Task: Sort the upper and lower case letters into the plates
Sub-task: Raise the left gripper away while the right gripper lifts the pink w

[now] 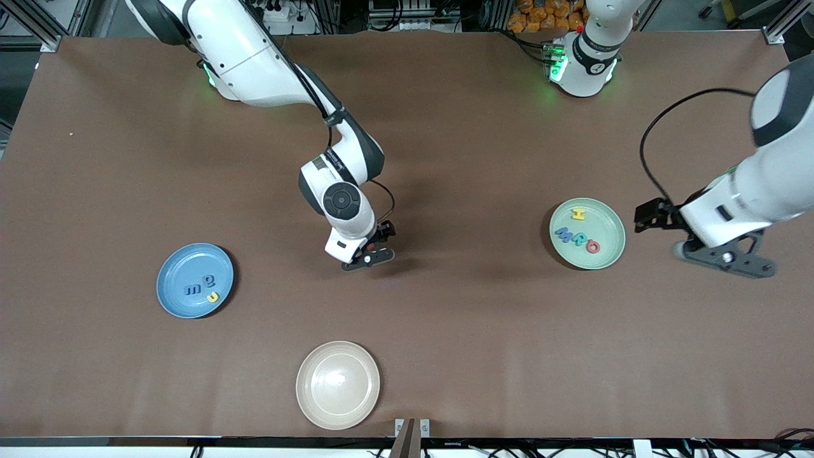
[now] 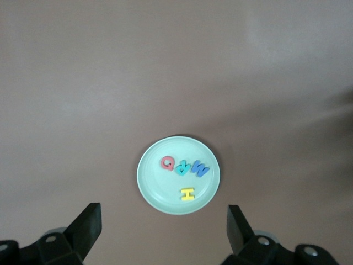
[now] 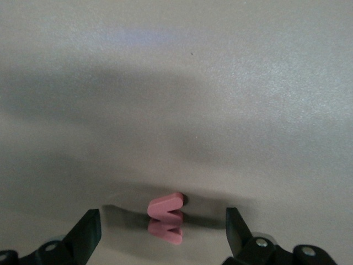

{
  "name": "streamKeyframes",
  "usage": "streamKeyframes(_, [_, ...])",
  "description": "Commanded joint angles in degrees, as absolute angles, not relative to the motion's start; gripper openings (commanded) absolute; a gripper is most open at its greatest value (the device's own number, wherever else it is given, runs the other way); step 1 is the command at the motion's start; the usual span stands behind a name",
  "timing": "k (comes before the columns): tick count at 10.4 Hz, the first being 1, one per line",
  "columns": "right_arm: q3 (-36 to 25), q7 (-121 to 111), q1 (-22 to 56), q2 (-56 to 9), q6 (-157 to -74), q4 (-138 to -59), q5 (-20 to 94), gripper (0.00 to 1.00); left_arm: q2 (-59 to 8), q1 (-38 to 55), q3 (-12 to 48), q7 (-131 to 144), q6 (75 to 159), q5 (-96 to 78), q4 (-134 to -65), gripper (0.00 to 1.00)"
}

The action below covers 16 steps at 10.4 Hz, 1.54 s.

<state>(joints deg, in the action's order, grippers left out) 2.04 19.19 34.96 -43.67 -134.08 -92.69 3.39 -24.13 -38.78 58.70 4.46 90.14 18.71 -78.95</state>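
From the front view we see the blue plate toward the right arm's end of the table, carrying 3 small letters, and the pale green plate toward the left arm's end, carrying 4 letters: a yellow H, a blue M, a teal R and a red Q. We judge that the 2 plates are set well apart so that each arm serves the one at its own end. A cream plate lies nearest the front camera, with nothing in it. The right hand hangs low over the table between the plates, and the left hand waits beside the green plate. In the left wrist view we see the left hand spread wide with nothing between its fingers, looking down at the green plate and its 4 letters. In the right wrist view the right hand also stands wide, and a pink letter shaped like an M lies on the table between its fingers, touching neither. We judge this is the last letter left to sort, and the hand is placed to straddle it before closing.
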Motion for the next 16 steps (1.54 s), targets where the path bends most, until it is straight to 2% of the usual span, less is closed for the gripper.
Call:
streamKeyframes(1, [1.85, 20.39, 35.33, -43.51, -135.0, -93.43, 3.87, 1.0, -16.46, -30.81, 44.82, 4.75, 87.89, 11.64, -77.61, 1.0])
streamKeyframes(2, [1.76, 20.39, 35.25, -43.51, -134.91, -93.43, 3.87, 1.0, -14.09, -24.5, 37.78, 4.92, 87.89, 10.12, -77.61, 1.0])
streamKeyframes(3, [1.84, 20.13, 34.98, -43.51, -134.91, -93.6, 3.87, 0.71, -12.58, -20.0, 31.44, 4.92, 87.72, 9.85, -77.69, 1.0])
streamKeyframes(4, [1.85, 20.21, 34.72, -43.51, -134.74, -93.95, 3.87, 0.13, -10.83, -16.3, 26.77, 4.92, 87.71, 9.67, -77.87, 1.0])
streamKeyframes(5, [1.85, 20.21, 34.72, -43.07, -134.39, -94.56, 3.95, 0.0, -9.77, -14.17, 25.07, 4.66, 87.45, 9.58, -78.05, 1.0])
streamKeyframes(6, [1.85, 20.21, 34.8, -42.81, -134.3, -94.83, 3.96, 0.0, -8.54, -12.76, 22.26, 4.57, 87.36, 7.75, -78.57, 1.0])
streamKeyframes(9, [1.85, 20.48, 34.98, -42.19, -134.21, -94.83, 3.96, 0.0, -4.68, -0.03, 9.27, 4.31, 85.88, 2.47, -81.37, 1.0])
streamKeyframes(12, [1.15, 20.3, 33.15, -39.74, -134.12, -94.66, 3.96, 0.0, 1.39, 0.7, 8.61, 3.78, 87.45, 1.93, -89.63, 1.0])
streamKeyframes(14, [0.62, 19.6, 29.46, -38.32, -132.82, -94.48, 3.69, 0.0, 1.67, 0.7, 8.61, 3.78, 87.8, 1.06, -90.26, 1.0])
streamKeyframes(16, [-3.93, 18.38, 28.3, -38.14, -132.01, -94.66, -0.24, 0.0, 2.11, 0.79, 8.53, 3.78, 87.89, 1.05, -90.96, 1.0])
